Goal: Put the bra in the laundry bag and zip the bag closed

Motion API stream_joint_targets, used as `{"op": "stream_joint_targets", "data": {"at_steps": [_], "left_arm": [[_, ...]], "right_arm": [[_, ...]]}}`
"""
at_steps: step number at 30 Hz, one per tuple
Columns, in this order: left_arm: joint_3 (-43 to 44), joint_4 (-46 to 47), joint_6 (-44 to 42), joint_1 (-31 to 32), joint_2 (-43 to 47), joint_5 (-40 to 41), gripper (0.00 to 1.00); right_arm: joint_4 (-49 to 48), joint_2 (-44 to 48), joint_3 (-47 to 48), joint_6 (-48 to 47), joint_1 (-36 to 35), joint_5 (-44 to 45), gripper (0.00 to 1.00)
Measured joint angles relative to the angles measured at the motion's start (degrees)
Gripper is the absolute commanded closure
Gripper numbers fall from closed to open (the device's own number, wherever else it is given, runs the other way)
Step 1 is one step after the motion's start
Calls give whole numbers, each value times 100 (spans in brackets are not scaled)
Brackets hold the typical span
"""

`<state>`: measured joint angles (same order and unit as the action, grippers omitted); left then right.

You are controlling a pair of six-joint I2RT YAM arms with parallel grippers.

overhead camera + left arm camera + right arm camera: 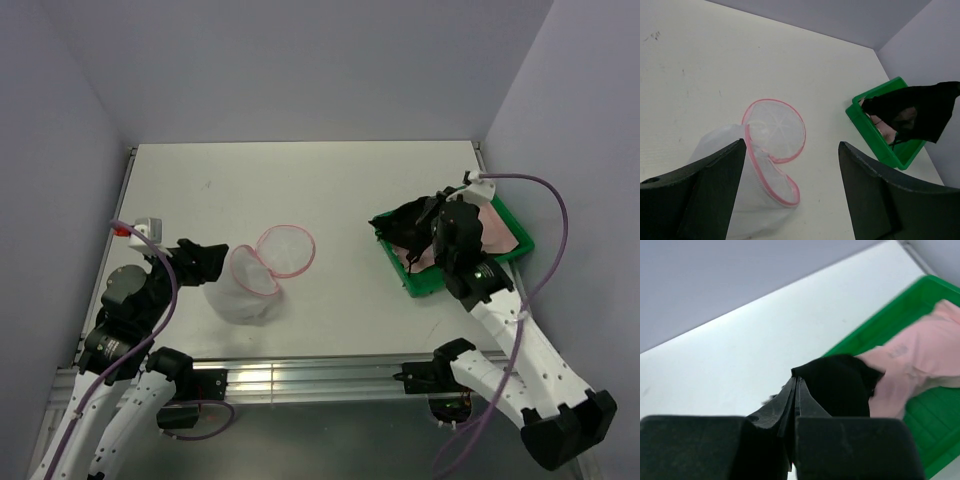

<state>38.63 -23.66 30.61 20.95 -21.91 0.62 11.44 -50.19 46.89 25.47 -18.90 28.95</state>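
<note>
The laundry bag (245,292) is a white mesh pouch with a pink rim, lying open on the table with its round lid (287,250) flipped back. It also shows in the left wrist view (765,175). My left gripper (212,262) is open and empty just left of the bag, its jaws wide apart (792,190). A pale pink cloth (502,225) lies in the green tray (425,287). My right gripper (796,382) is shut on a black garment (840,385) and holds it above the tray's left end, over the pink cloth.
The green tray (874,131) sits at the right of the table near the right wall. The black garment (915,110) hangs over it. Walls enclose the table at the back and on both sides. Bare table lies between bag and tray.
</note>
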Motion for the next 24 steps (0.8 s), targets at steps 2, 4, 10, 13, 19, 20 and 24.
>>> {"op": "stream_joint_targets", "data": {"at_steps": [2, 4, 10, 13, 19, 20, 24], "left_arm": [[0, 15, 0, -4, -15, -4, 18], [0, 37, 0, -7, -59, -44, 19], [-2, 85, 2, -13, -280, -94, 19], [-2, 138, 4, -13, -415, -136, 19], [-2, 179, -4, -13, -546, -155, 21], [-2, 195, -9, -13, -581, -177, 21], [0, 236, -98, -13, -848, -334, 22]], "right_arm": [[103, 321, 59, -63, -378, -4, 100], [238, 577, 190, -129, -831, -15, 100], [501, 997, 603, -203, -1596, -1038, 100], [616, 990, 973, -245, -1834, -1698, 100], [1086, 1294, 1123, -256, -2087, -3067, 100], [1185, 1329, 1117, -251, -2087, -3296, 100], [1394, 1482, 997, -186, -2098, -4301, 100]]}}
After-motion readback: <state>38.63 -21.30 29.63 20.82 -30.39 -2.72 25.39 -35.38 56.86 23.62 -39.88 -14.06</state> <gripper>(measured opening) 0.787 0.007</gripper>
